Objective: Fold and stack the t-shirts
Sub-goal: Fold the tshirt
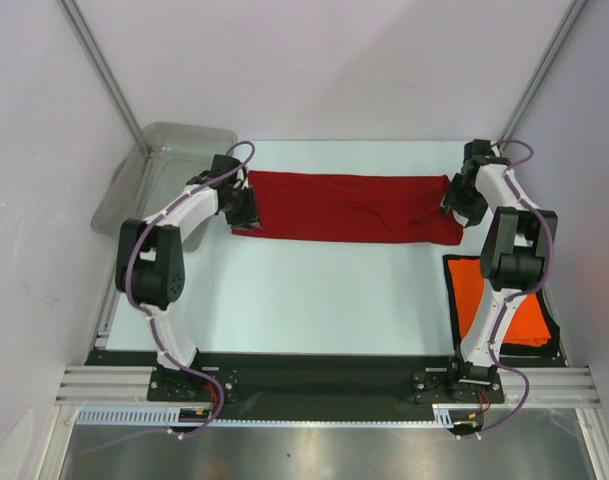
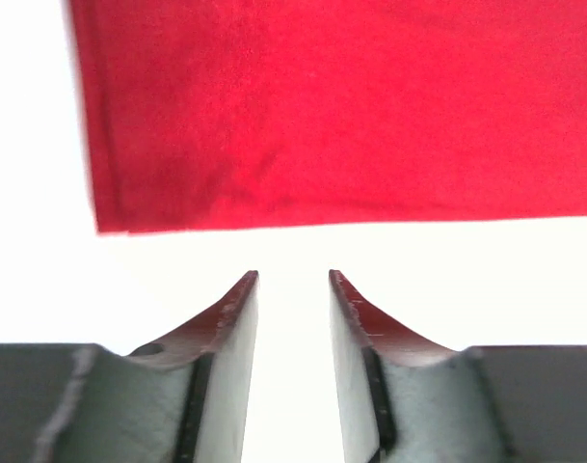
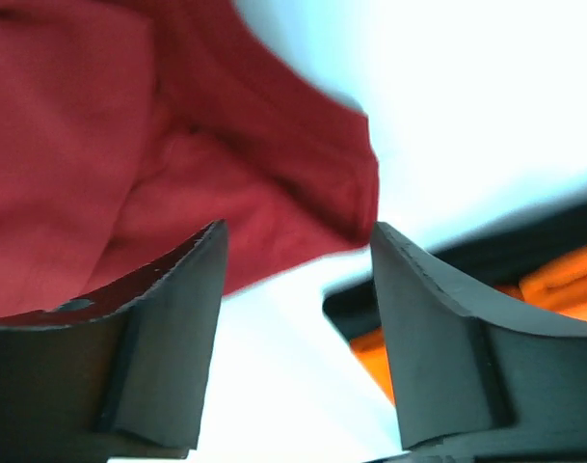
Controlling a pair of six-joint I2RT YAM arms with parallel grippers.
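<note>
Left gripper (image 2: 293, 278) and right gripper (image 3: 298, 231) hang parted, empty, beside the dark red t-shirt (image 1: 349, 207). Pinching one layer at its rumpled end, frame right, would likely skew the fold.

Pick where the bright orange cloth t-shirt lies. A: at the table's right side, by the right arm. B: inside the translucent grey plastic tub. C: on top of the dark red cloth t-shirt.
A: the top view shows the bright orange cloth t-shirt beside the right arm, not on the dark red cloth t-shirt.
</note>
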